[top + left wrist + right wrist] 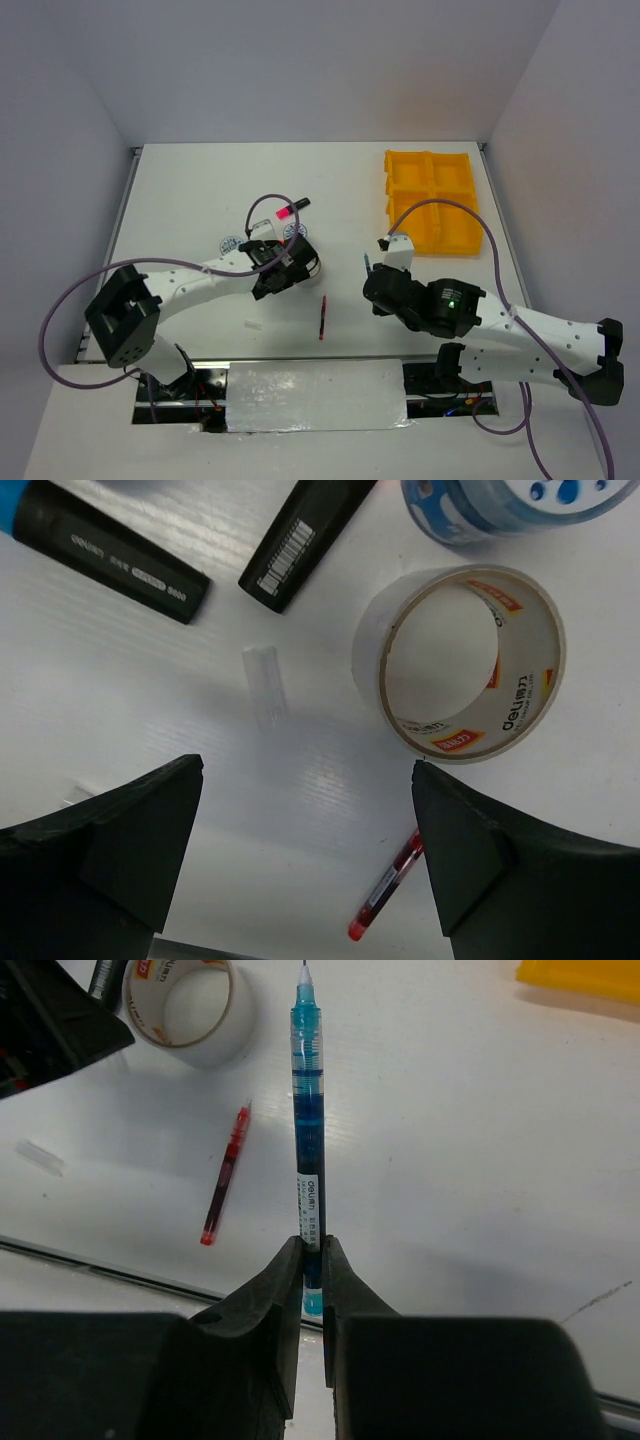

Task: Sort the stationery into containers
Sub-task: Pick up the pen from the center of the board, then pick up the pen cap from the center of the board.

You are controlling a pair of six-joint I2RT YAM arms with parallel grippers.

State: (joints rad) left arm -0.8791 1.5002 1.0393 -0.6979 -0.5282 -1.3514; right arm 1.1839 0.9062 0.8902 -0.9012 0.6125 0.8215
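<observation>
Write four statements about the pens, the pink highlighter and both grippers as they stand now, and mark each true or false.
1. The right gripper is shut on the blue pen. True.
2. The red pen lies inside the yellow tray. False: it lies on the table, between the two arms, well short of the tray.
3. The left gripper is open with nothing between its jaws. True.
4. The left gripper holds the pink-capped highlighter. False: that highlighter lies on the table beyond the left gripper.
</observation>
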